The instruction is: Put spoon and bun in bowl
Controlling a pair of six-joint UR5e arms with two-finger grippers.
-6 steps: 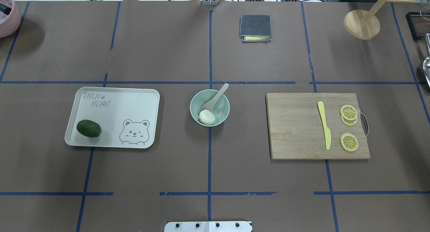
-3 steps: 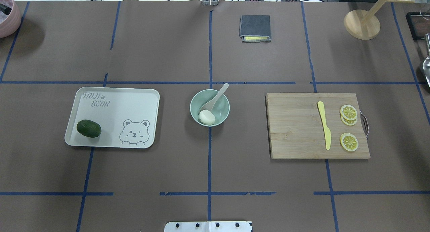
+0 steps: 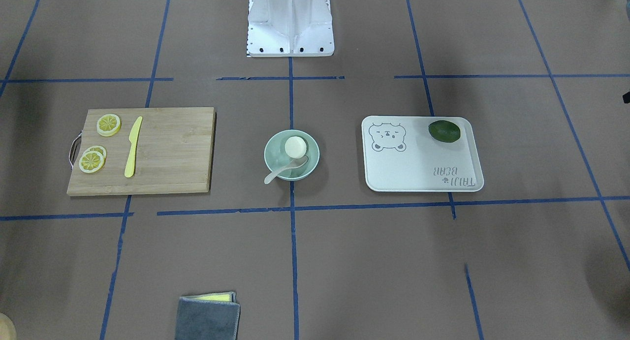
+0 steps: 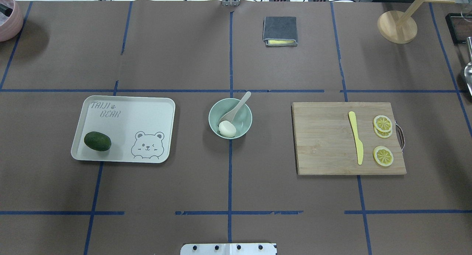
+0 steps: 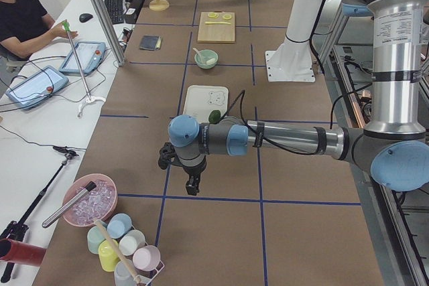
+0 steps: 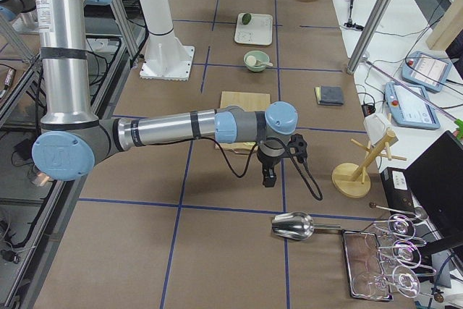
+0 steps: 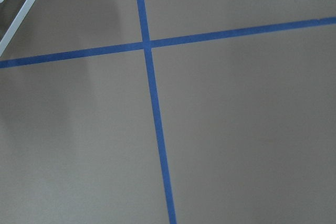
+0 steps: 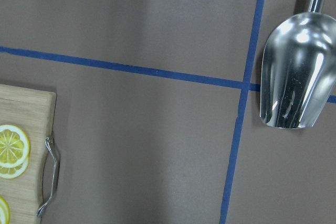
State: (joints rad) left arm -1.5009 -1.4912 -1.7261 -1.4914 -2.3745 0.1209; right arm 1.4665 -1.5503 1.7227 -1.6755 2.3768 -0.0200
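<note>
The mint-green bowl [image 4: 248, 123] stands at the table's middle; it also shows in the front-facing view [image 3: 270, 153]. The white bun [image 4: 227, 129] lies inside it at the near side. The beige spoon [image 4: 239, 106] rests with its scoop in the bowl and its handle over the far rim. Both arms are far from the bowl, out at the table's ends. The left gripper [image 5: 193, 185] and the right gripper [image 6: 268, 177] show only in the side views, hanging above the table. I cannot tell whether they are open or shut.
A white tray [image 4: 147, 114] with an avocado [image 4: 97, 141] lies left of the bowl. A cutting board [image 4: 324, 144] with a yellow knife [image 4: 356, 137] and lemon slices [image 4: 382, 123] lies right. A folded cloth [image 4: 280, 30], a wooden stand [image 4: 397, 26] and a metal scoop [image 8: 296, 72] sit farther off.
</note>
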